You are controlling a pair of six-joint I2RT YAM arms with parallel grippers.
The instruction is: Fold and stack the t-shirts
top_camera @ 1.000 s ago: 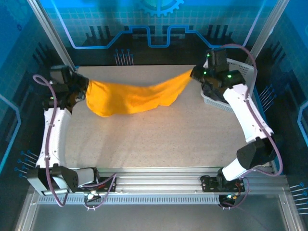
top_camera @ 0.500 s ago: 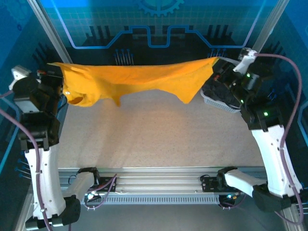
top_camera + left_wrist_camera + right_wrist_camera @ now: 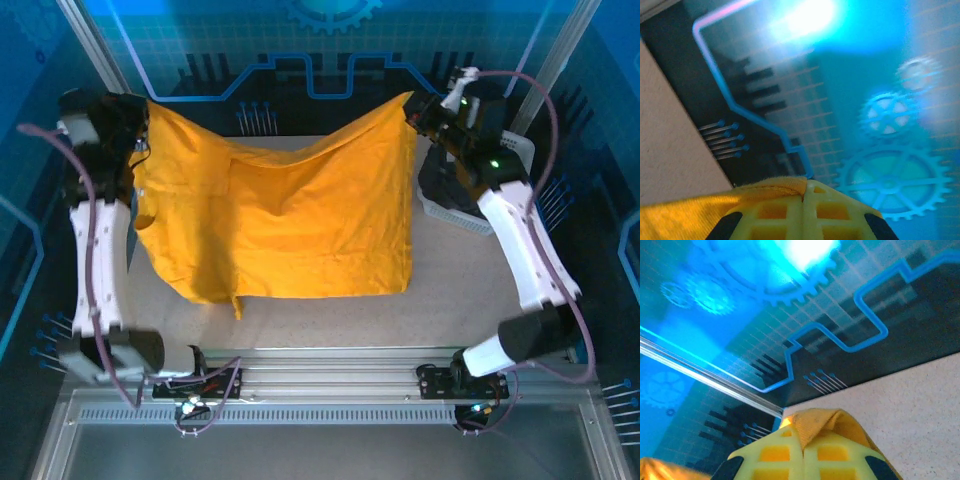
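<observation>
Speckled beige bench carries the scene; above its near part hangs the lower hem of the orange-yellow t-shirt. Farther back the shirt spreads like a sheet between both arms. The left gripper is clamped on one top corner and the right gripper on the other. A white basket sits beside the right arm, before a blue backdrop.

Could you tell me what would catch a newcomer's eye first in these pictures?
The orange-yellow t-shirt hangs spread like a curtain over the table, its top corners pinched by the left gripper and the right gripper. At the far right, a white lattice basket holds a dark bundle.
</observation>
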